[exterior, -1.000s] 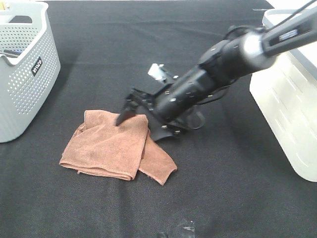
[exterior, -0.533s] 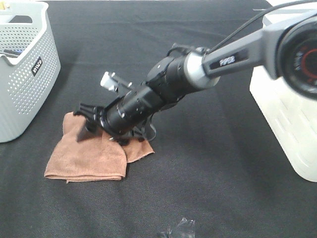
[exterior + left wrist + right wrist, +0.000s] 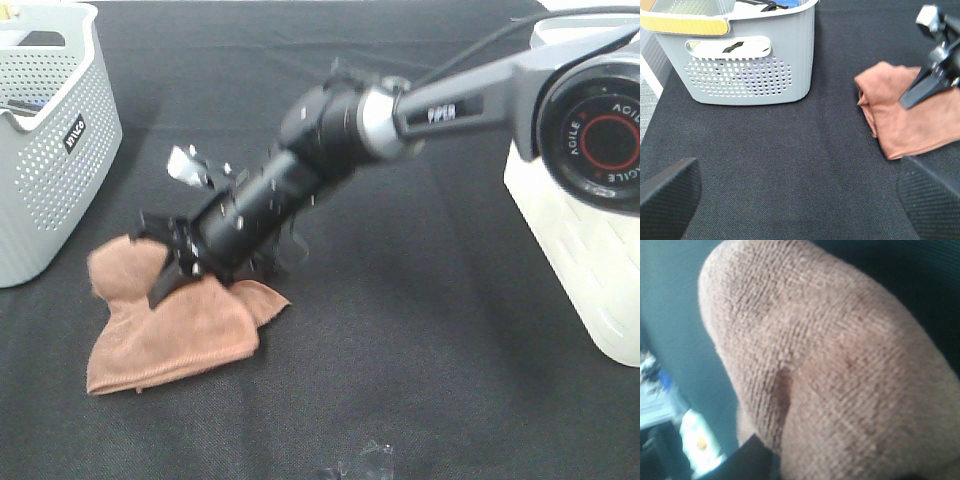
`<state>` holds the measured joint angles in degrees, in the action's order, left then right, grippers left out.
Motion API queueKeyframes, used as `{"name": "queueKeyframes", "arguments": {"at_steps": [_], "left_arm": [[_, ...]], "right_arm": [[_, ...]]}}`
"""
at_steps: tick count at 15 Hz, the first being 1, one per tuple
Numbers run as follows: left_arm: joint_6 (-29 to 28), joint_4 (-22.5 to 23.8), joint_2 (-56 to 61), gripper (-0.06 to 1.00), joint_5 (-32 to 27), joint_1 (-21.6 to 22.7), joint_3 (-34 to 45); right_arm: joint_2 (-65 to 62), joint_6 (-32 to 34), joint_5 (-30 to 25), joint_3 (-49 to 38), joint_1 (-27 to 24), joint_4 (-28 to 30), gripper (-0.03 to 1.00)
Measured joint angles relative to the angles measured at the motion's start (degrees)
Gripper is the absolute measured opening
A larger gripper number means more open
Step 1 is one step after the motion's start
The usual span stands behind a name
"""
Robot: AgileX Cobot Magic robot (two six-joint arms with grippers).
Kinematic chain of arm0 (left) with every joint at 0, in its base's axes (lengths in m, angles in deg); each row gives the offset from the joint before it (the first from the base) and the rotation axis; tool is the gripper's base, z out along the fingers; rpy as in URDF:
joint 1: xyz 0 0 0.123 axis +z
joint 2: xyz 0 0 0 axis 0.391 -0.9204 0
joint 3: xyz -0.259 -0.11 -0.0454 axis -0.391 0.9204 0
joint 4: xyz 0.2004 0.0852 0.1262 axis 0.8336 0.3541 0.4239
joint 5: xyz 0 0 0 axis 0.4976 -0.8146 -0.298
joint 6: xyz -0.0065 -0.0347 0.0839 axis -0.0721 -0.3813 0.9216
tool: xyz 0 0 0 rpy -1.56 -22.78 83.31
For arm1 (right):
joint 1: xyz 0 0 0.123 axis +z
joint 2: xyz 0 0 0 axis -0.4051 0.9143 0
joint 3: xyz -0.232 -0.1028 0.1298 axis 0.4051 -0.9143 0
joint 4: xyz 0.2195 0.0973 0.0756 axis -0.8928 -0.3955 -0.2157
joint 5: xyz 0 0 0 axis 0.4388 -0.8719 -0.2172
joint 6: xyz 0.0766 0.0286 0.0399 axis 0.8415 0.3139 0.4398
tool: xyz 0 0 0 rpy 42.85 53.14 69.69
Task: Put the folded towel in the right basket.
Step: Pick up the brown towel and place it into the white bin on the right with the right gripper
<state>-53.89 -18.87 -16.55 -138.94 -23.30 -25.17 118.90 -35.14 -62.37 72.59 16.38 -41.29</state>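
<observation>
The folded brown towel (image 3: 170, 335) lies on the black table at the left, bunched up around my right gripper (image 3: 165, 285). The right arm reaches across from the right, and the gripper's fingertips dig into the towel's upper part and look closed on a fold of it. The right wrist view is filled with a raised hump of towel (image 3: 840, 365). The left wrist view shows the towel (image 3: 900, 125) with the right gripper (image 3: 907, 100) on it. My left gripper (image 3: 800, 195) is open and empty. The white right basket (image 3: 580, 220) stands at the right edge.
A grey perforated basket (image 3: 50, 150) stands at the far left, close to the towel, and also shows in the left wrist view (image 3: 740, 75) with items inside. A clear plastic piece (image 3: 365, 465) shows at the table's front edge.
My right gripper has moved to the left across the table, and the towel has slid left with it and bunched into a narrower shape. The left gripper has not moved.
</observation>
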Motion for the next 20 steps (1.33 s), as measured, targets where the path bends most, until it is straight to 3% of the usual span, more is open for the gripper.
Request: {"name": "queueKeyframes", "arguments": {"at_steps": [1, 4, 6, 8, 11, 16, 19, 20], "left_arm": [[0.0, 0.0, 0.0, 0.99, 0.0, 0.0, 0.0], [0.0, 0.0, 0.0, 0.99, 0.0, 0.0, 0.0], [0.0, 0.0, 0.0, 0.99, 0.0, 0.0, 0.0], [0.0, 0.0, 0.0, 0.99, 0.0, 0.0, 0.0], [0.0, 0.0, 0.0, 0.99, 0.0, 0.0, 0.0], [0.0, 0.0, 0.0, 0.99, 0.0, 0.0, 0.0], [0.0, 0.0, 0.0, 0.99, 0.0, 0.0, 0.0], [0.0, 0.0, 0.0, 0.99, 0.0, 0.0, 0.0]], "right_arm": [[-0.4, 2.3, -6.9, 5.4, -1.2, 3.1, 0.17], [-4.2, 8.4, -19.0, 15.9, -3.5, 14.8, 0.17], [-9.7, 14.4, -20.5, 22.7, -5.4, 27.4, 0.17], [-15.5, 16.0, -20.7, 23.9, -7.1, 35.9, 0.17], [-21.9, 17.6, -21.4, 23.9, -10.3, 42.6, 0.17], [-39.0, 20.0, -21.5, 21.7, -33.2, 50.6, 0.17], [-42.1, 18.3, -21.5, 11.9, -46.5, 51.9, 0.17], [-41.7, 18.2, -21.6, 8.7, -48.6, 52.1, 0.17]]}}
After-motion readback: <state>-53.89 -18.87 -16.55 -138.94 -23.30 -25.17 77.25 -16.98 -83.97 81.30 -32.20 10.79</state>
